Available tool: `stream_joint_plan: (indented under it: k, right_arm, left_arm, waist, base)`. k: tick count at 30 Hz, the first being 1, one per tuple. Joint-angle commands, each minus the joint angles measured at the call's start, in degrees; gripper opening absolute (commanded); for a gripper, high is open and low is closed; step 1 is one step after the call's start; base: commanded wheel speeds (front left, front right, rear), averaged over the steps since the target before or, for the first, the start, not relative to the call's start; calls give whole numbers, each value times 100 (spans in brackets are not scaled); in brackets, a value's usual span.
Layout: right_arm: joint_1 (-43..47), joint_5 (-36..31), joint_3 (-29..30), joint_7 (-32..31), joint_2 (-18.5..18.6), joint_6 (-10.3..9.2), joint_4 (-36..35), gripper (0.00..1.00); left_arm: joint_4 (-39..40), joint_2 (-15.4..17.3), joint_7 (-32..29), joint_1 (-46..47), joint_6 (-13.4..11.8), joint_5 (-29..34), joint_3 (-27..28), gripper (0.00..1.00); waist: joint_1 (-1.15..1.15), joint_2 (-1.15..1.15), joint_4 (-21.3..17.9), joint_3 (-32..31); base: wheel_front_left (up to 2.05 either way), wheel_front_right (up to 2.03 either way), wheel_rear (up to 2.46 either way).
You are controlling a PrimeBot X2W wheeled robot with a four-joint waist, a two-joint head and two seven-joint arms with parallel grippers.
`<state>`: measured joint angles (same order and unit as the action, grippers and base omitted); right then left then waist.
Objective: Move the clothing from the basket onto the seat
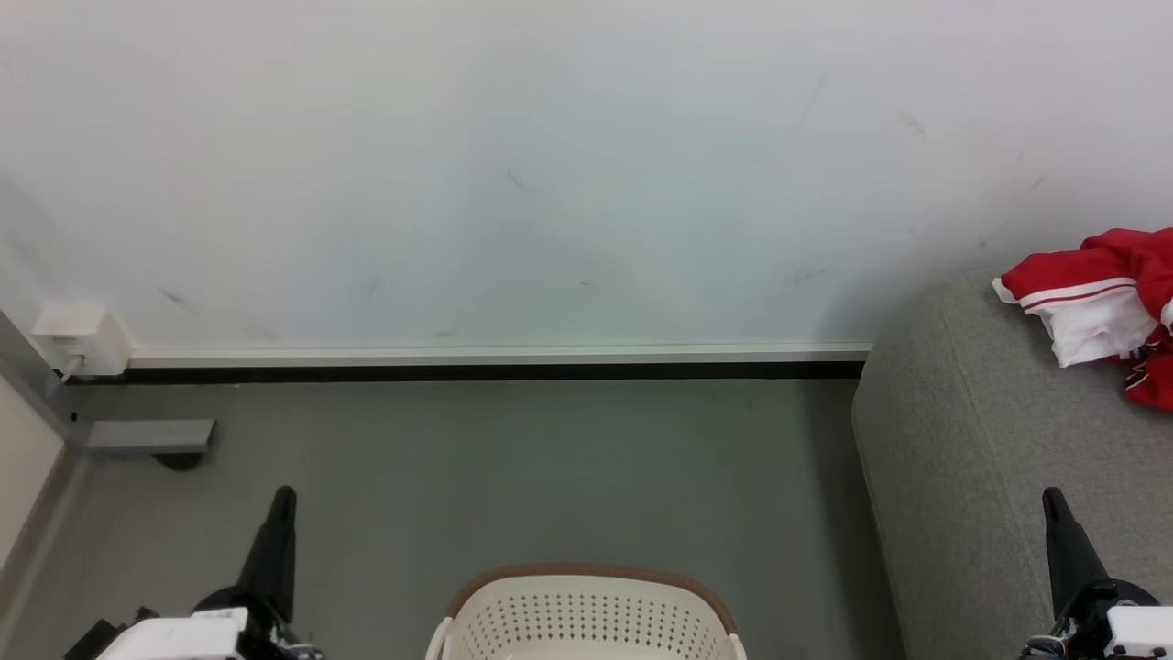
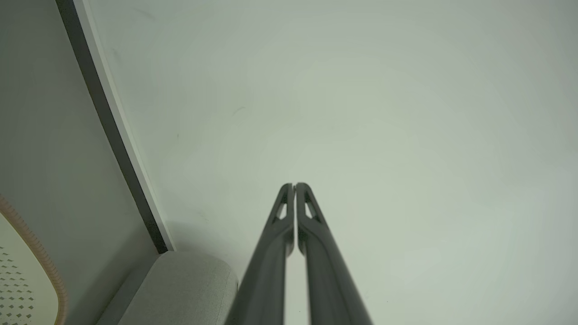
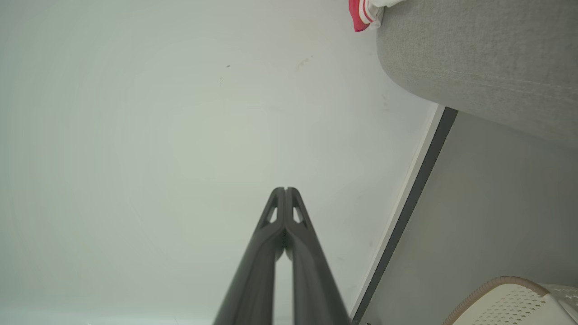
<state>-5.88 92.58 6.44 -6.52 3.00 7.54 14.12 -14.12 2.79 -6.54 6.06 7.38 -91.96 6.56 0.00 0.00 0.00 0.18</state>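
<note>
Clothing (image 1: pixel 1090 293): red-and-white heap on the seat (image 1: pixel 962 440), at its wall-side edge near the rounded end. None of it is in my hands.
Basket (image 1: pixel 586 573): on the floor (image 1: pixel 513 458) between my hands, apart from the seat's end. Far rim and inner wall show no cloth. The bottom is cut off, so I cannot tell if it is emptied.
Left hand (image 1: pixel 282 500): clenched, fingers pressed together, grasping nothing, left of the basket.
Right hand (image 1: pixel 1054 500): clenched likewise and empty, seen against the seat's near side.
Risk: calling the job done while clothing lies unseen low in the basket. Reaching in clenched would only poke fabric, so unclenching comes first. The heap sits close to the seat's edge, so a careless drop or a brush from my right hand could tip it off toward the wall (image 1: pixel 550 183).
Views: head view gives both hands, basket and heap together. Left wrist view adds fingertips meeting, basket rim and seat end. Right wrist view shows a red hem at the seat's wall-side edge.
</note>
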Motion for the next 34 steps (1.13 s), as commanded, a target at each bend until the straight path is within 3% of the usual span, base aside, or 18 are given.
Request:
stream_joint_plan:
  k: [1,34]
  right_arm:
    - [-75,-28,26,-20,-13,-10,-27,0]
    - [-76,-33,29,-22,-14,-10,-27,0]
  left_arm:
    - [20,11,-19,43,29,-83,10,0]
    - [21,11,-19,42,29,-84,9,0]
  waist:
    - [0,0,0,0]
    - [0,0,0,0]
  base:
    - [0,0,0]
    - [0,0,0]
